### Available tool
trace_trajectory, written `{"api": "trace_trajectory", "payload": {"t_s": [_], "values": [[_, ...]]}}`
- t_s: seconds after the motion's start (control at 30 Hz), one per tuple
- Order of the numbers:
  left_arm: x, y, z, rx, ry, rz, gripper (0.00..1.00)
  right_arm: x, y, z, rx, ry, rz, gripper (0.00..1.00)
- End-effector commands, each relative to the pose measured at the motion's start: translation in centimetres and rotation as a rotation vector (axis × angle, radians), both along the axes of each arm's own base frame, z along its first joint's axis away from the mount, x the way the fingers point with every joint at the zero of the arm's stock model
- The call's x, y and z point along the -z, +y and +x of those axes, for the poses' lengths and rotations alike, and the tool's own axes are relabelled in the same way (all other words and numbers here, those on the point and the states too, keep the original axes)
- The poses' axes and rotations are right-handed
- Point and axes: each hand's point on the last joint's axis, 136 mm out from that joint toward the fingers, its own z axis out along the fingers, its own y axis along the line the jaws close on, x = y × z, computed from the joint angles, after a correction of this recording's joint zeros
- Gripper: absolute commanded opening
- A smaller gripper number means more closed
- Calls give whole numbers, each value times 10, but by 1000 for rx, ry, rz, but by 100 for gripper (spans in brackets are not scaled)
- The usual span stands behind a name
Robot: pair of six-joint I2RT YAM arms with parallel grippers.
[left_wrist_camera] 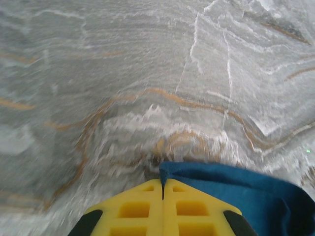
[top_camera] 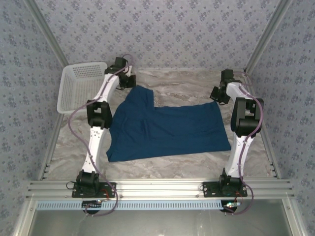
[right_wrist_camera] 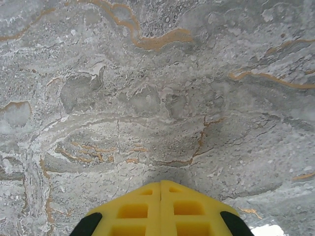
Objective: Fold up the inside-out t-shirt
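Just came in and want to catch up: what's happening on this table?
Two robot arms are working on a dark blue t-shirt lying spread on the marble table. The left hand is shut right at the shirt's far edge; whether it pinches cloth is unclear. The right hand is shut on the shirt's far right corner, holding it.

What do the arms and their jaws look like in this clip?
The left arm and right arm have white links, black joint housings and a mauve cable looping along each. The left gripper and right gripper have yellow jaws with square moulded pockets, black at the base.
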Motion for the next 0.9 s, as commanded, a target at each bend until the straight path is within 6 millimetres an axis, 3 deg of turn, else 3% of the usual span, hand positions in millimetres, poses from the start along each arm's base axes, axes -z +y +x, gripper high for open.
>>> {"api": "trace_trajectory", "payload": {"t_s": [0.0,0.27,0.33,0.43,0.6,0.7,0.87], "values": [[-95,1,-9,49,-143,-43,0,-35,0,3,-36,-57,-2,4],[-135,4,-58,76,-176,-64,0,-53,5,-20,-57,-50,-1,3],[-150,6,-75,65,-217,-89,0,-61,7,-34,-60,-49,1,3],[-156,8,-109,21,-232,-140,0,-68,8,-62,-55,-36,-4,3],[-156,14,-173,-30,-258,-190,0,-70,11,-115,-21,-32,7,3],[-152,14,-209,-20,-261,-201,0,-61,11,-149,0,-9,7,3],[-125,18,-256,-10,-239,-165,0,-48,8,-177,24,16,-2,3]]}}
